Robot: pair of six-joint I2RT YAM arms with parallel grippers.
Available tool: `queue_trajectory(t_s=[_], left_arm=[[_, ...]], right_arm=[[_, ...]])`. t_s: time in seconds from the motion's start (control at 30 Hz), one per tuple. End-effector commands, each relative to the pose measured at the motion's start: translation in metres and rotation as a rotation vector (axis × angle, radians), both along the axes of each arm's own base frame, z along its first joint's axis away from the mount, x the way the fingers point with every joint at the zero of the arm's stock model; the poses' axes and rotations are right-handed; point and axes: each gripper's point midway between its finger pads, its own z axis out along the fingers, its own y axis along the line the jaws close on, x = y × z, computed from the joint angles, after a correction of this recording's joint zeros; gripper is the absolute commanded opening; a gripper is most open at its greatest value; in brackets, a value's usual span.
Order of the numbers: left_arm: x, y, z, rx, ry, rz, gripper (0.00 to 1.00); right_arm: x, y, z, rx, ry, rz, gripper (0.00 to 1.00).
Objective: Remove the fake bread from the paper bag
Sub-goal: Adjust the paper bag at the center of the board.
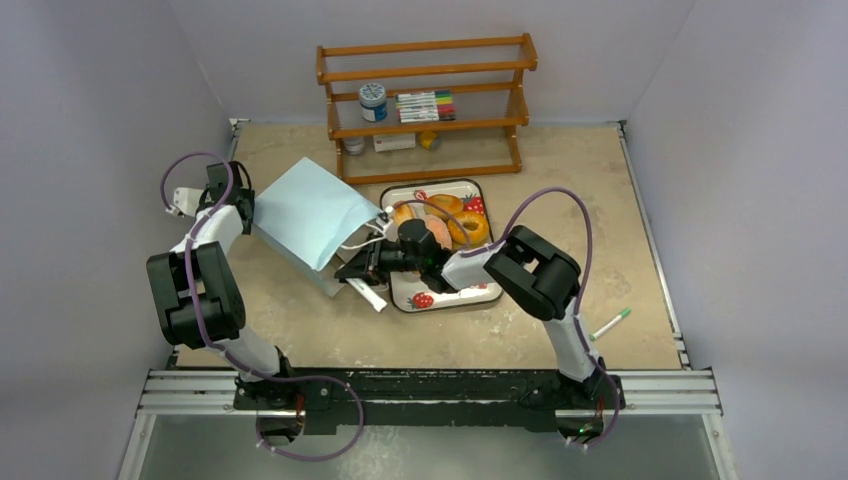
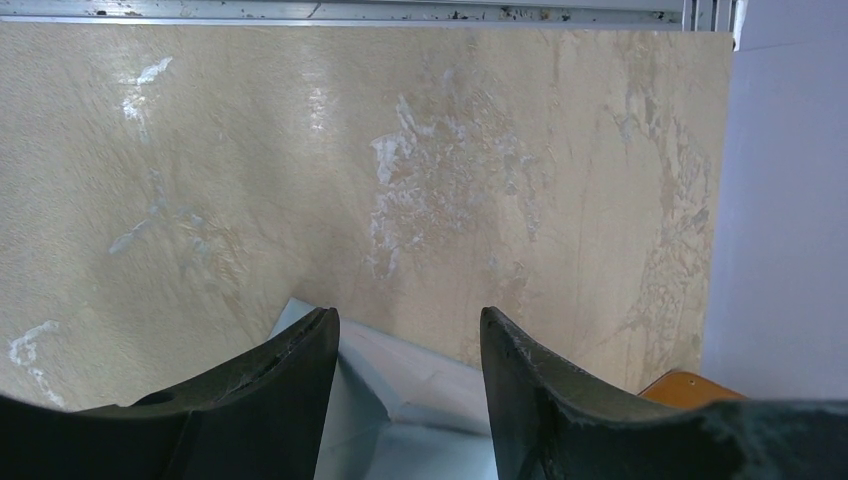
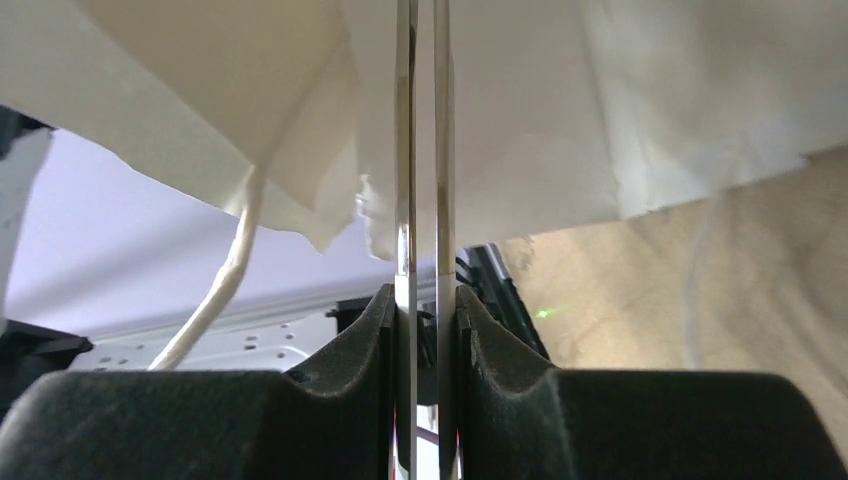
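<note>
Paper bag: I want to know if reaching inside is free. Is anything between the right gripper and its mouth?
Nothing solid: the right gripper, shut on two thin metal strips, sits at the mouth of the paper bag. Only a white cord handle hangs beside the strips.

Overhead, wrist close-ups; common paper bag (image 1: pixel 305 210)

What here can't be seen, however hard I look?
Inside the paper bag: top view, its blue side hides it.
The tray: top view, the right arm covers part.
Label on the jar: top view, too small.
Grip of the left end effector: left wrist view, cut off below.
</note>
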Motion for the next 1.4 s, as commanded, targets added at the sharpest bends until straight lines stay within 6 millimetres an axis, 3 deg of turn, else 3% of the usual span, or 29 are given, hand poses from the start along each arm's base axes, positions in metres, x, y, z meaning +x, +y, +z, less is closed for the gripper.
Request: queue_trajectory(t_s=[0.0, 0.5, 0.7, 0.93, 1.17, 1.37], left_arm=[[0.013, 0.001, 0.017, 0.005, -0.065, -0.019, 0.53], [0.023, -0.002, 0.014, -0.010, -0.069, -0.048, 0.51], [0.021, -0.001, 0.013, -0.007, -0.061, -0.058, 0.51], [0.017, 0.000, 0.020, -0.006, -0.063, -0.062, 0.51], [0.004, 0.012, 0.055, 0.056, -0.126, 0.007, 0.55], [-0.001, 0.021, 0.105, 0.135, -0.287, 0.045, 0.58]], right_arm=[[0.008, 0.020, 0.049, 0.162, -0.039, 0.016, 0.19], [0.011, 0.032, 0.015, 0.136, 0.026, 0.051, 0.27], [0.016, 0.034, 0.016, 0.132, 0.014, 0.034, 0.35], [0.020, 0.032, 0.022, 0.098, -0.021, 0.010, 0.35], [0.026, 0.032, 0.031, 0.060, -0.074, -0.010, 0.36], [0.031, 0.032, 0.044, 0.030, -0.133, -0.023, 0.36]])
